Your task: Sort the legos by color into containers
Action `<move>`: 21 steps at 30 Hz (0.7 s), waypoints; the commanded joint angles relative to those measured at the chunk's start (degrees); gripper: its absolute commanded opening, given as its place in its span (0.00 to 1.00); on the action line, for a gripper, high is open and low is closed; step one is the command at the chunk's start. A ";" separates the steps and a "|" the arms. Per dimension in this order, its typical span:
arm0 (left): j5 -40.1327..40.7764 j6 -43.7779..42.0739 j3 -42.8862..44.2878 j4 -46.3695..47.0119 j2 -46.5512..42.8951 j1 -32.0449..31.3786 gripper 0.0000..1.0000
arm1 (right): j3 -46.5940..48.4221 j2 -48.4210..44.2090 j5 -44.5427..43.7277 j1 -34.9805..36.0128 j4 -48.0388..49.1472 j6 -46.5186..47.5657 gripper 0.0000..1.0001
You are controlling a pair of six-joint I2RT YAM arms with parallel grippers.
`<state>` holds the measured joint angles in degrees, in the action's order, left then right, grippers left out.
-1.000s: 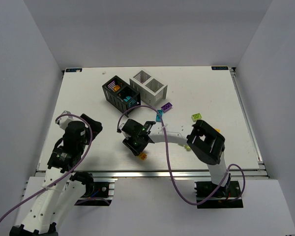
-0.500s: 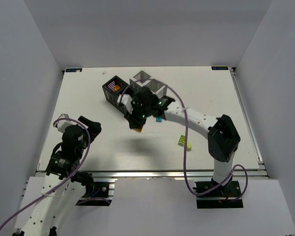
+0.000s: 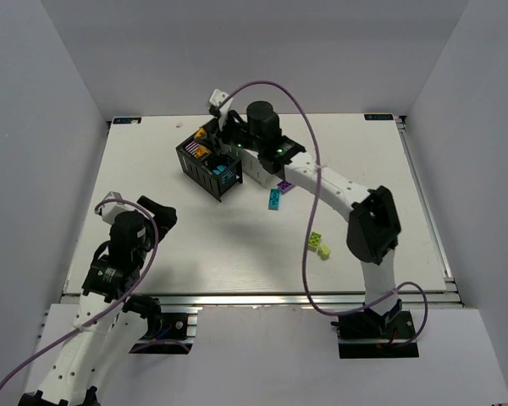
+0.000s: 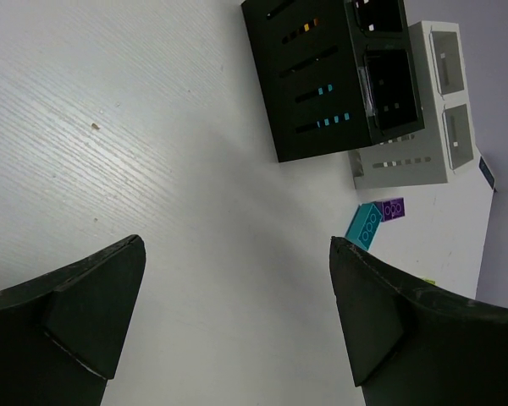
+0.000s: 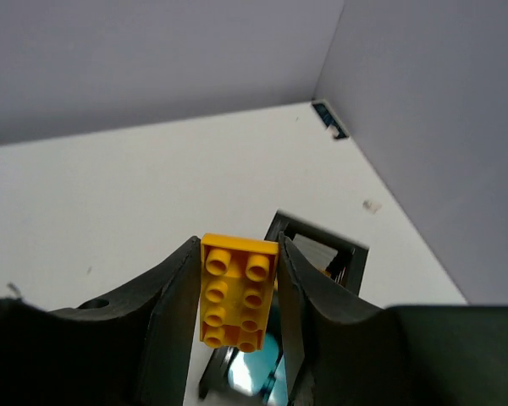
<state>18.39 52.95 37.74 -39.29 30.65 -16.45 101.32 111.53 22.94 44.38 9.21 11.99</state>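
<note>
1. My left hand [image 4: 237,317] hangs wide and empty over the worktop [image 3: 152,169].
2. Loose pieces: two lime legos [image 3: 316,241], one teal lego [image 3: 273,200], one purple lego [image 3: 284,185].
3. Two containers: black container [image 3: 199,169], white container [image 4: 402,165].
4. My right hand [image 5: 237,283] pinches one orange lego [image 5: 235,296] above the black container.

White table [image 3: 364,169] — grey walls [image 3: 262,51]

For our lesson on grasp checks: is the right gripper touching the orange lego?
Touching. The right wrist view shows the orange lego pinched between the two fingers of the right gripper, with no gap on either side.
</note>
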 commanded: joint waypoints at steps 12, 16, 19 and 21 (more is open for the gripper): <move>-1.87 0.14 -2.84 2.64 -0.42 0.28 0.98 | 26.30 26.99 -9.39 0.36 20.67 -13.66 0.00; -2.57 0.40 -3.37 3.34 0.19 0.28 0.98 | 27.00 29.53 -12.04 0.18 21.81 -12.61 0.00; -2.84 0.49 -3.72 3.60 0.37 0.28 0.98 | 27.27 31.03 -12.48 0.18 21.90 -12.52 0.00; -3.10 0.66 -3.90 3.52 0.72 0.28 0.98 | 26.57 31.65 -13.18 0.18 22.08 -12.52 0.00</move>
<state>16.19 53.17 34.44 -36.84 30.83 -16.45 125.19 142.93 12.25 44.38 25.85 -0.08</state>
